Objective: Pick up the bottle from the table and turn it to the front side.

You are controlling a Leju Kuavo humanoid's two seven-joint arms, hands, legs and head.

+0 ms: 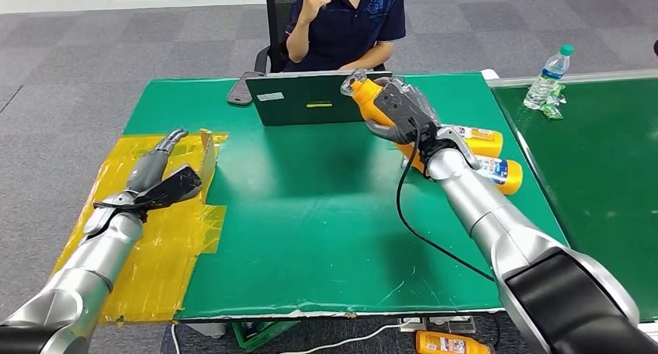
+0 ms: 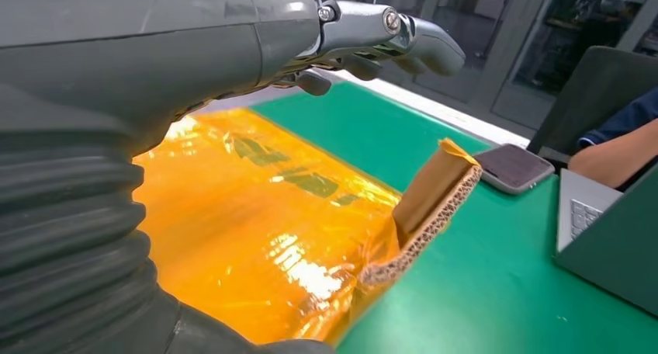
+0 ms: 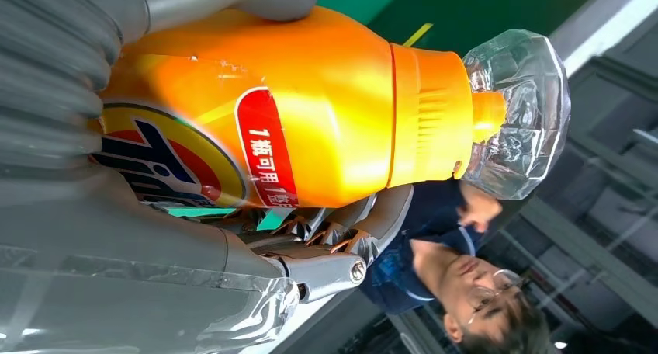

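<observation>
My right hand grips an orange bottle with a clear cap and holds it above the green table, near the laptop. Up close the orange bottle shows a red and blue label, with my right hand wrapped around its body. Behind my right forearm two more orange bottles lie on the table. My left hand hovers over the yellow sheet at the table's left end, fingers stretched out and holding nothing. My left hand is seen above that sheet.
A dark laptop stands at the back middle, with a phone to its left. A person sits behind the table. A cardboard flap rises from the yellow sheet. A water bottle stands on the neighbouring table. Another orange bottle lies on the floor.
</observation>
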